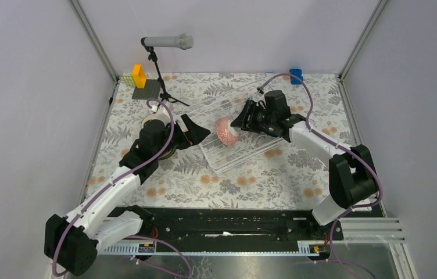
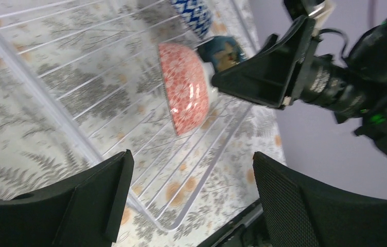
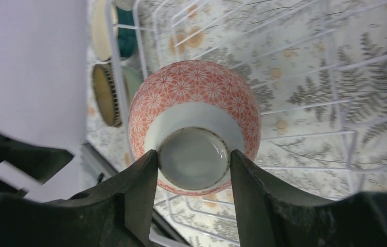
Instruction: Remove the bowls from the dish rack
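My right gripper is shut on the foot ring of a pink patterned bowl. The bowl is tipped on its side over the near-left part of the wire dish rack. My left gripper stands open and empty just left of the rack, facing the pink bowl. Farther back in the rack are a blue-white zigzag bowl and a dark teal bowl, half hidden behind the right gripper's finger.
Outside the rack's left side sit other bowls, partly under my left arm in the top view. A microphone on a stand, a grey baseplate with yellow bricks and a blue piece stand at the back.
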You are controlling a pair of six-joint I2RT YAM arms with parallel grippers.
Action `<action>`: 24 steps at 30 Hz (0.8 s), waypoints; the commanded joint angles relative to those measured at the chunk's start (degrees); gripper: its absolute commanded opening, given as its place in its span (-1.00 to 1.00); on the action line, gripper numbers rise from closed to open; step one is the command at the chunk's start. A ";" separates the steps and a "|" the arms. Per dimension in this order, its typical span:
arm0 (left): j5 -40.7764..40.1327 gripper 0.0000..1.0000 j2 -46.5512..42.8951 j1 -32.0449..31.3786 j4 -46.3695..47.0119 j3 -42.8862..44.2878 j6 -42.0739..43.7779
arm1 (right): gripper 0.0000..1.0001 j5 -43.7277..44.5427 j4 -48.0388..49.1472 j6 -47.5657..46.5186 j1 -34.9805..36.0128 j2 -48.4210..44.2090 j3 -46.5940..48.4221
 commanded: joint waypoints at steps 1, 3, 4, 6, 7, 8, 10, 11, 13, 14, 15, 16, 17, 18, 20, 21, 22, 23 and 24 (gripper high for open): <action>11.25 0.83 3.31 3.16 11.29 2.68 -4.41 | -0.55 -13.71 14.65 8.34 -1.83 -4.31 -2.05; 16.27 0.85 5.15 5.24 16.16 2.00 -7.34 | -0.56 -17.24 19.07 11.10 -2.73 -4.46 -3.35; 18.32 0.87 6.08 6.41 18.26 1.58 -9.03 | -0.57 -18.34 20.78 12.67 -3.12 -4.43 -3.89; 20.69 0.91 7.73 7.50 21.53 1.29 -10.76 | -0.58 -19.85 22.93 14.05 -3.56 -4.34 -4.51; 21.43 0.92 8.44 7.72 22.38 1.35 -11.10 | -0.59 -20.37 23.55 14.43 -3.66 -4.29 -4.65; 21.93 0.92 9.14 7.89 22.96 1.51 -11.28 | -0.61 -20.89 24.02 14.52 -3.65 -4.25 -4.67; 22.62 0.93 10.45 8.03 23.67 1.80 -11.56 | -0.63 -21.82 24.38 14.51 -3.81 -4.21 -4.51; 23.20 0.92 11.00 8.11 24.66 1.76 -11.77 | -0.63 -22.34 24.80 14.73 -3.77 -4.09 -4.51; 25.00 0.87 12.48 8.17 27.34 1.41 -12.87 | -0.63 -23.59 25.96 15.47 -3.75 -3.86 -4.51; 26.03 0.81 13.32 8.20 28.92 1.31 -13.57 | -0.63 -24.14 26.74 16.06 -3.83 -3.68 -4.55; 27.03 0.74 14.21 8.13 30.36 1.23 -14.45 | -0.63 -24.67 27.47 16.61 -3.84 -3.56 -4.59; 27.87 0.66 15.03 8.13 32.01 1.12 -15.43 | -0.63 -25.01 28.08 16.98 -3.81 -3.36 -4.67; 28.71 0.58 15.90 8.12 33.73 0.96 -16.46 | -0.64 -25.28 28.45 17.19 -3.70 -3.17 -4.75; 29.46 0.52 16.67 8.12 35.50 0.79 -17.47 | -0.63 -25.40 28.60 17.32 -3.75 -3.00 -4.77; 30.60 0.37 17.80 8.12 38.58 0.39 -19.32 | -0.63 -25.76 28.71 17.42 -3.78 -2.64 -4.73; 31.02 0.31 18.23 8.14 39.78 0.26 -20.04 | -0.63 -26.03 28.85 17.38 -3.70 -2.45 -4.76; 31.28 0.26 18.51 8.13 40.54 0.23 -20.51 | -0.63 -26.19 29.16 17.53 -3.75 -2.29 -4.88; 31.52 0.23 18.73 8.12 41.04 0.29 -20.75 | -0.63 -26.36 29.42 17.72 -3.76 -2.19 -5.05; 31.58 0.21 18.84 8.12 41.15 0.31 -20.87 | -0.63 -26.48 29.83 17.92 -3.72 -2.10 -5.18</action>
